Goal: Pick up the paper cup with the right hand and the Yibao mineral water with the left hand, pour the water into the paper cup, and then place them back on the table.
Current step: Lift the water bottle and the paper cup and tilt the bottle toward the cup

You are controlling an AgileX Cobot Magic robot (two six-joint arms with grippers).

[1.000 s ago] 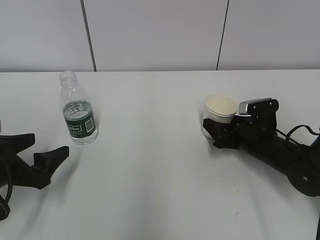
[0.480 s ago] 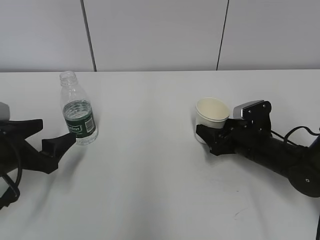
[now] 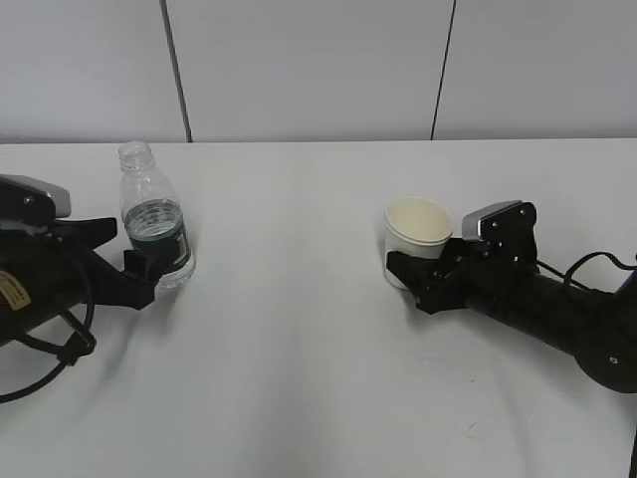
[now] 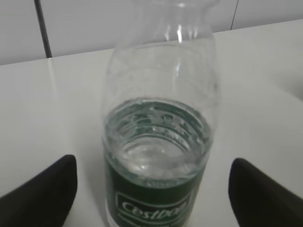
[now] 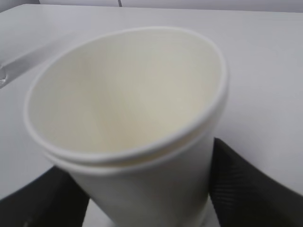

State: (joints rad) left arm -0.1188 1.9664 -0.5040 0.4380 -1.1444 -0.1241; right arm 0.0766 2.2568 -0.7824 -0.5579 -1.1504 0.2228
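White table (image 3: 299, 329) carries the capless, green-labelled Yibao mineral water (image 3: 154, 221) at 9 o'clock between the left hand's (image 3: 134, 264) spread jaws, while the right hand (image 3: 423, 279) pinches the cream paper cup (image 3: 418, 239) at 3 o'clock.

Left hand's end effector (image 3: 134, 261) sits low and reaches in from the left edge, its 2 fingers spread wide, one either side of the Yibao mineral water (image 3: 155, 221), with clear gaps showing in the wrist view. Right hand's end effector (image 3: 416, 267) stretches in from the lower right, forearm slanting down, fingers (image 5: 246, 182) pressed against the paper cup (image 3: 417, 237) on both sides.
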